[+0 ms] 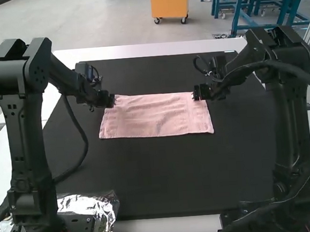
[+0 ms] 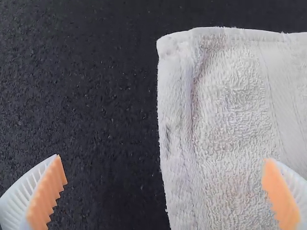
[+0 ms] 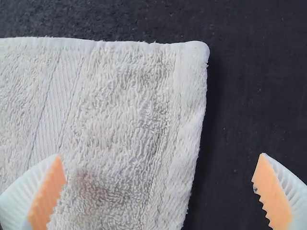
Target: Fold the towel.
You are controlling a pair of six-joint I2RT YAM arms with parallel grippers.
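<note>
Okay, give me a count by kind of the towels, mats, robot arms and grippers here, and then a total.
Towels: 1, the pink towel
Mats: 1, the black mat
Robot arms: 2, the left arm and the right arm
Grippers: 2, the left gripper and the right gripper
Total: 6

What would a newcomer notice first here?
The pink towel stands out, flat on the black mat. Next, the left arm and right arm, with left gripper and right gripper open near the towel's far corners. Then crinkled foil by the left arm's base.
</note>
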